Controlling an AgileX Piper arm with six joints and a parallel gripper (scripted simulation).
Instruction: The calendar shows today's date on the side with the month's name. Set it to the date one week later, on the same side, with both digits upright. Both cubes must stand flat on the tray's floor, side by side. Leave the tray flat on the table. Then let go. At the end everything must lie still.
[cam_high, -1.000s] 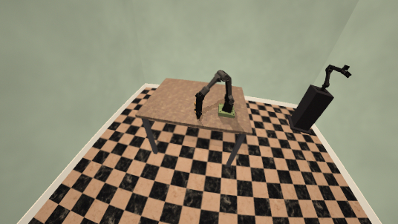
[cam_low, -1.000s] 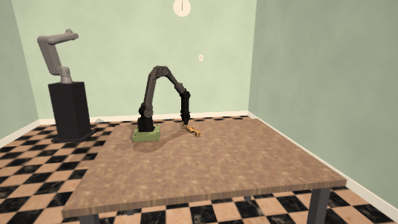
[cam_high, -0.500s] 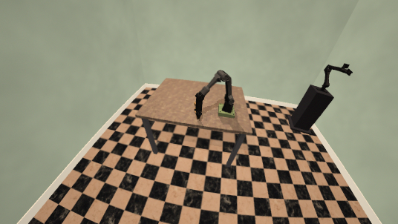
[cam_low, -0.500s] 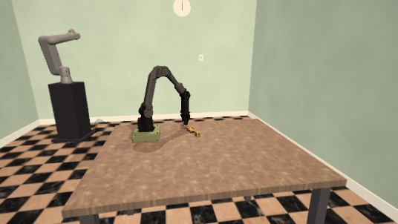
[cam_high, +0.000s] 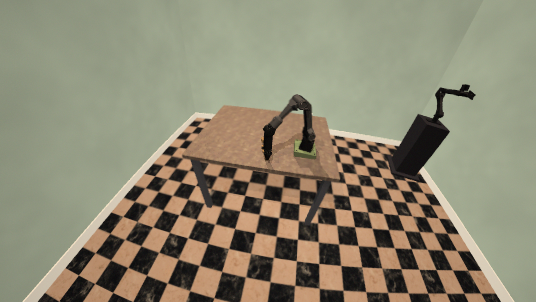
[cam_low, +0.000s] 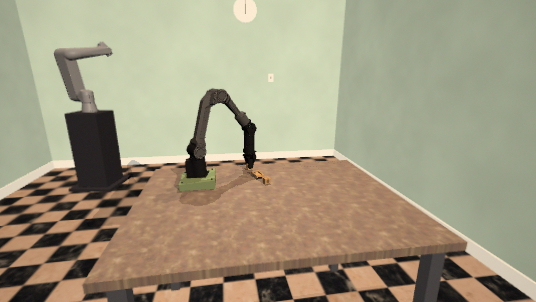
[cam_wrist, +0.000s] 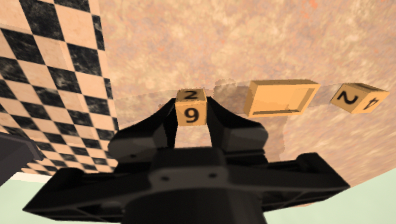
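My gripper (cam_wrist: 191, 105) is shut on an orange number cube (cam_wrist: 191, 107); in the wrist view the cube's near face reads 9 or 6 and its upper face reads 2. I hold it low over the table, beside the tray. The orange tray (cam_wrist: 282, 97) lies flat on the table to the right of the held cube and holds no cube. A second cube (cam_wrist: 358, 97) lies on the table past the tray, showing 2 and 4. In the exterior view the gripper (cam_low: 249, 164) hangs just left of the tray and loose cube (cam_low: 261, 176). The month's name is not visible.
The arm's green base (cam_low: 197, 181) stands on the table near the gripper. The table's edge and the checkered floor lie close on the gripper's left in the wrist view. A second arm on a black pedestal (cam_low: 93, 147) stands off the table.
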